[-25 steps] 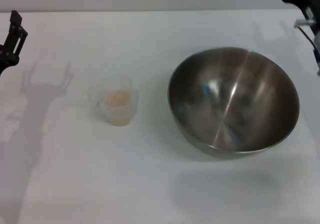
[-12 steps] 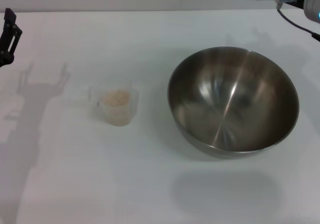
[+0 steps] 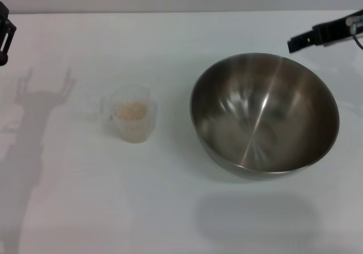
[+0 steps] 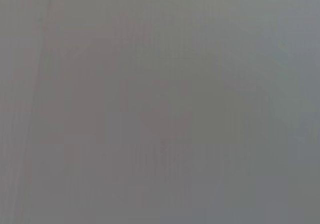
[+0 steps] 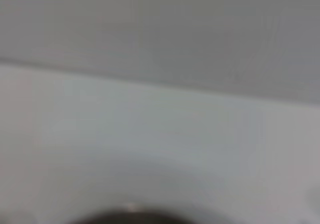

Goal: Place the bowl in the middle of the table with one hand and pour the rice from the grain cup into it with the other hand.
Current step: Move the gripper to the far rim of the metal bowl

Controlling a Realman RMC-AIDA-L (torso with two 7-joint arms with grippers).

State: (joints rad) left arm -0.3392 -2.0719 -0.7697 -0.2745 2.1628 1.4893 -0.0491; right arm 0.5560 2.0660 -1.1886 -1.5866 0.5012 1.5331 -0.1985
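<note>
Two grippers idle: left gripper [image 3: 4, 33] at the surface [image 3: 170, 208] edge, right gripper [image 3: 317, 36] beyond the bowl [image 3: 264, 113]; both open. Grip the rim firmly, avoiding the grain cup [image 3: 131, 115] alongside.

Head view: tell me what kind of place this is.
Probably a robot test bench rather than a kitchen: a bare white table, just a steel bowl and a grain cup of rice.

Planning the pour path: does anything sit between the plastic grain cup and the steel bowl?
No. The head view shows only bare white table between the small translucent grain cup and the large stainless-steel bowl.
</note>
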